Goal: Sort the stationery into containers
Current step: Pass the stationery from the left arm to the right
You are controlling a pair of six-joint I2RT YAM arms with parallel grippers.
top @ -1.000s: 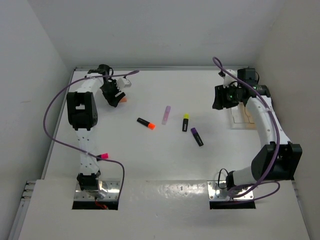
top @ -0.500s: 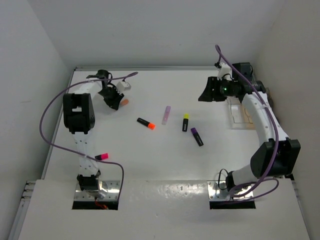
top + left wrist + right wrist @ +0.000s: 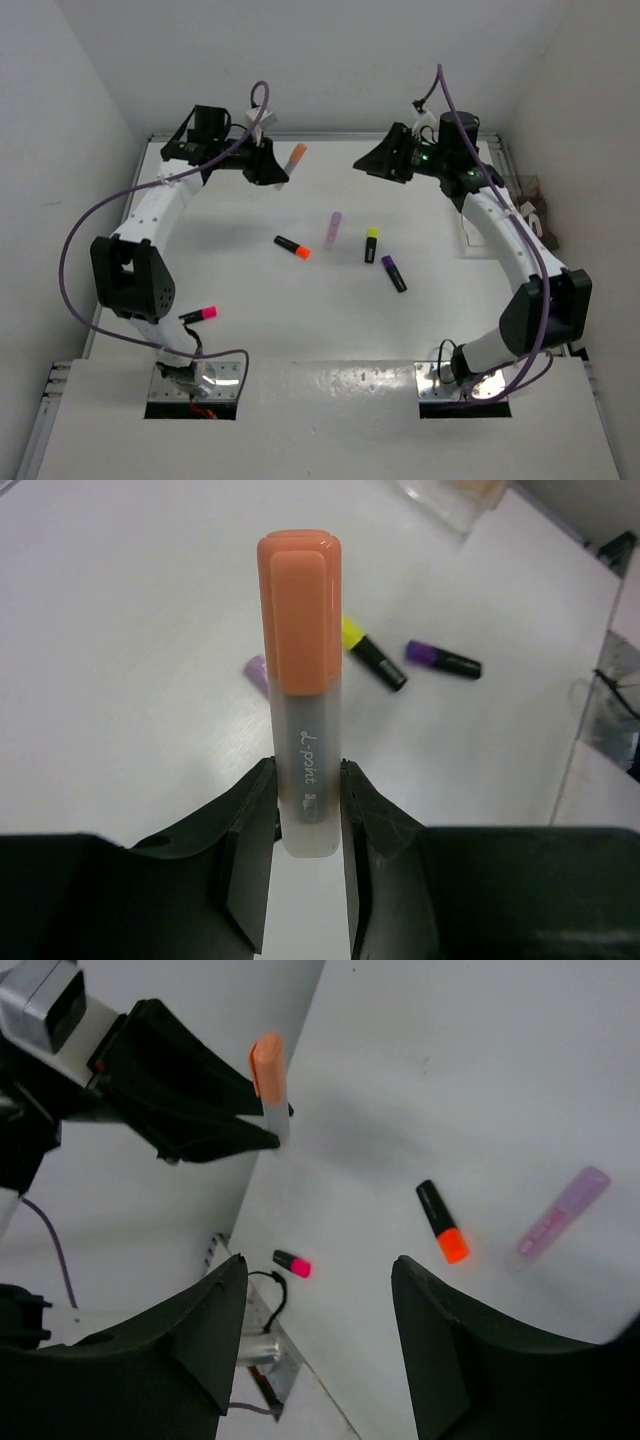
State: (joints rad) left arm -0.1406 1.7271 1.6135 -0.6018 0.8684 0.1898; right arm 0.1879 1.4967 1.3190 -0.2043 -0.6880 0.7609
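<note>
Left gripper (image 3: 308, 815) pressed tight on an orange-capped marker (image 3: 303, 680). Both fingers against the lower part of its frosted barrel, just by the printed "L-point", cap end pointing straight out from the jaws. Held up in the air over the far left part of the table (image 3: 300, 330).

Beyond the cap in the left wrist view, down on the table: one end of a pale lilac marker (image 3: 257, 673), then a yellow-capped highlighter (image 3: 372, 655) and a purple-capped highlighter (image 3: 443, 660), near each other but apart. Further off, at the top edge of that view, a corner of the clear tray (image 3: 445, 500); not possible to tell what is inside.

Right gripper (image 3: 318, 1260) spread wide, nothing between the fingers, raised over the far middle of the table and turned toward the left arm. Below it a black highlighter with orange cap (image 3: 442, 1222), near the lilac marker but not touching it. Well apart from these, close to the base of the left arm, a pink-capped highlighter (image 3: 292, 1263). All five loose pieces outside the tray.
</note>
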